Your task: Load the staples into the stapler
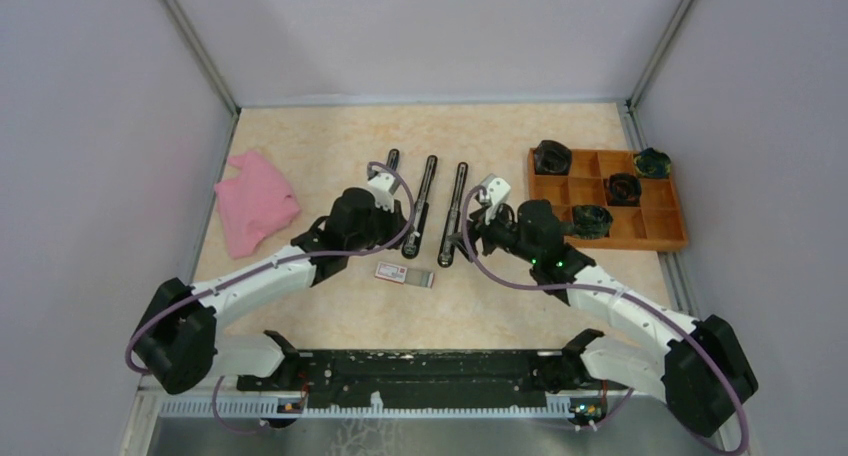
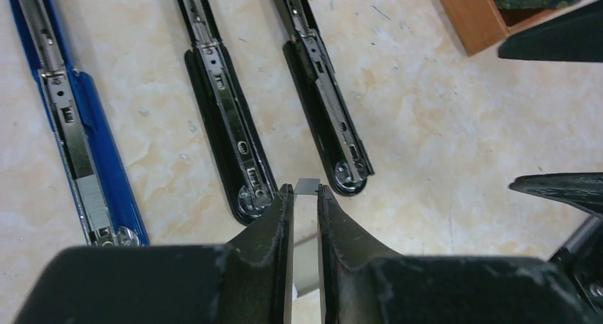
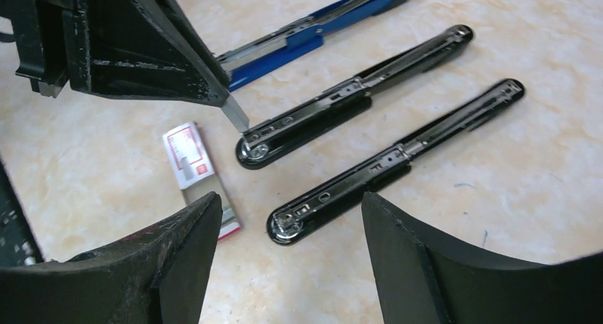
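Three staplers lie opened flat side by side: a blue one (image 2: 78, 139), a middle black one (image 2: 227, 125) and a right black one (image 2: 323, 104). My left gripper (image 2: 306, 192) is shut on a grey metallic staple strip (image 2: 307, 187), whose tip pokes out well above the table between the near ends of the two black staplers. The white staples box with red print (image 3: 188, 153) lies open on the table near them; it also shows in the top view (image 1: 403, 274). My right gripper (image 3: 290, 196) is open and empty, hovering over the near end of the right black stapler (image 3: 398, 157).
A pink cloth (image 1: 255, 201) lies at the left. A wooden compartment tray (image 1: 640, 244) holding several dark objects stands at the right. The two grippers (image 1: 408, 238) (image 1: 468, 241) are close together over the staplers' near ends.
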Action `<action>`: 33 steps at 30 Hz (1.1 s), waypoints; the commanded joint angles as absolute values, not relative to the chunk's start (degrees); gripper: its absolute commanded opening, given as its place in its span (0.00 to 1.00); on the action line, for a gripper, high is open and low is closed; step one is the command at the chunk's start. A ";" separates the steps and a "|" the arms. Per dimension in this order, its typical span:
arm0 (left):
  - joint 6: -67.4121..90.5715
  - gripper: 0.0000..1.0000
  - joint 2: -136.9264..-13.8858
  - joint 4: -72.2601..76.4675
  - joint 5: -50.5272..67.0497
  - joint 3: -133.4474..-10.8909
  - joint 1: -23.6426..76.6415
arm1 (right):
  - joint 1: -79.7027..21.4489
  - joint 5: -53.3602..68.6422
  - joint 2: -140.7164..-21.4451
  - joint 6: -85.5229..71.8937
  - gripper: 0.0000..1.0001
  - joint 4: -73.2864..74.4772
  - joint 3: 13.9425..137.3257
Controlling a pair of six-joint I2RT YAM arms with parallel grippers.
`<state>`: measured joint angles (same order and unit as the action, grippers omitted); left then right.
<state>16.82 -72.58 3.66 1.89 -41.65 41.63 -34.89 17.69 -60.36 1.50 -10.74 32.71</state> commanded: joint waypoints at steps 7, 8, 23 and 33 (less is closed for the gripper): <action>17.76 0.12 -78.21 15.46 -9.53 -39.79 42.13 | -35.24 0.97 -54.29 -5.42 0.78 -31.87 23.29; 17.87 0.12 -78.63 15.53 -10.43 -39.85 42.25 | -35.24 -0.10 -54.12 -5.63 0.79 -32.04 22.84; 18.96 0.10 -85.60 19.05 -19.70 -41.54 44.68 | -35.24 -6.40 -51.50 -7.09 0.84 -36.36 18.73; 19.59 0.09 -87.75 20.74 -21.77 -42.08 45.34 | -35.24 -5.66 -52.46 -6.90 0.84 -36.34 18.83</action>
